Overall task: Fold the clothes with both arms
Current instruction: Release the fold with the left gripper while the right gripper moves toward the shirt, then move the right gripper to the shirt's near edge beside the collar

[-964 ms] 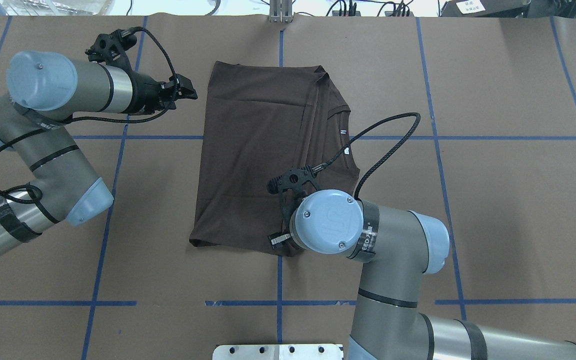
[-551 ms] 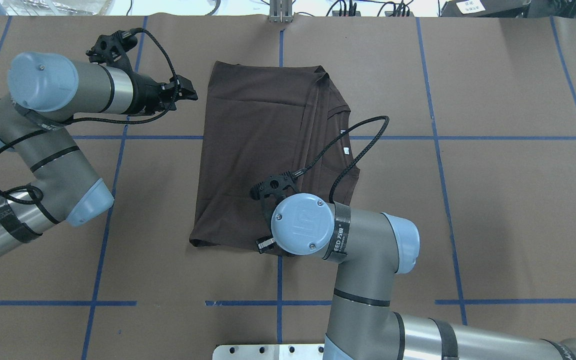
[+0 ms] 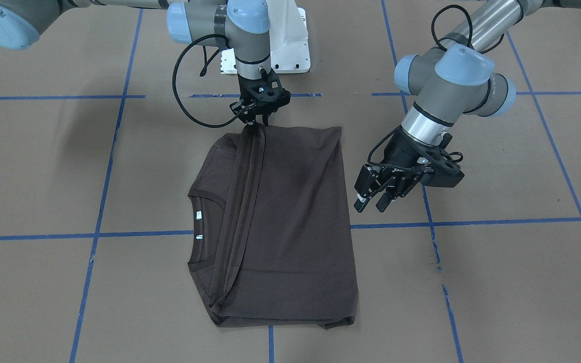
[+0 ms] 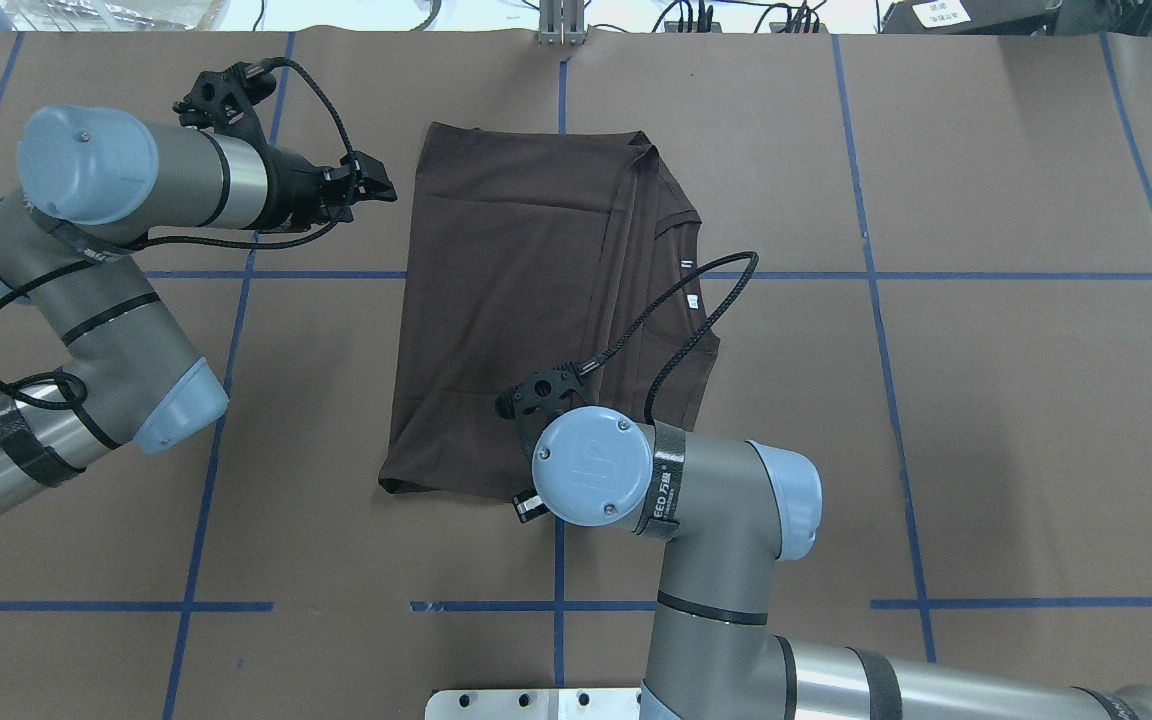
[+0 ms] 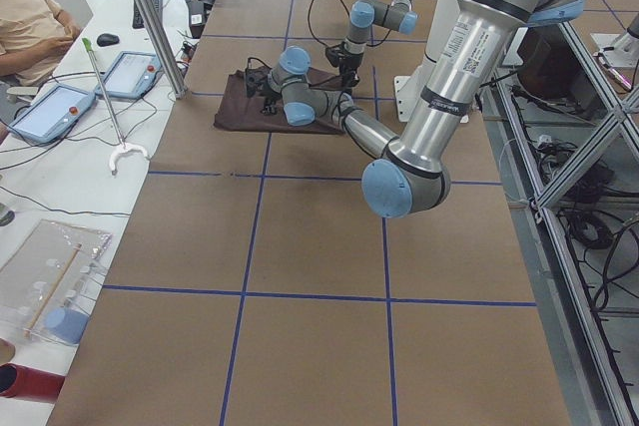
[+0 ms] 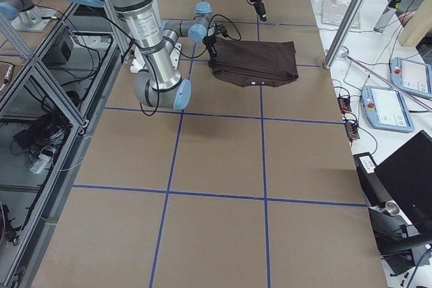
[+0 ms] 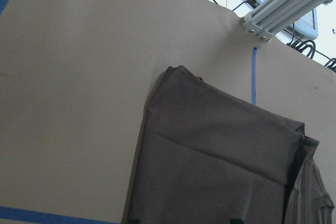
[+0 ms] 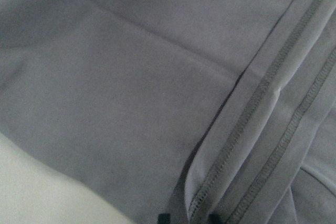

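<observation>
The dark brown shirt [image 3: 295, 227] lies folded lengthwise into a long rectangle in the middle of the bench [image 3: 497, 282], crossing one of the blue tape lines [image 3: 512, 221]. Its collar [image 3: 205, 196] and two small white tags [image 3: 198, 214] show on the long side towards the robot's right, beside a ridge of layered folds. The right tool [image 3: 256, 120] points straight down at the shirt's short edge nearest the robot and is closing around the stacked hems, the cloth not yet gripped. In the right wrist view the stitched hems run down between its fingertips [image 8: 164, 217]. The left tool [image 3: 371, 201] hangs with fingers apart and nothing in them, near the shirt's other long side and clear of the cloth.
</observation>
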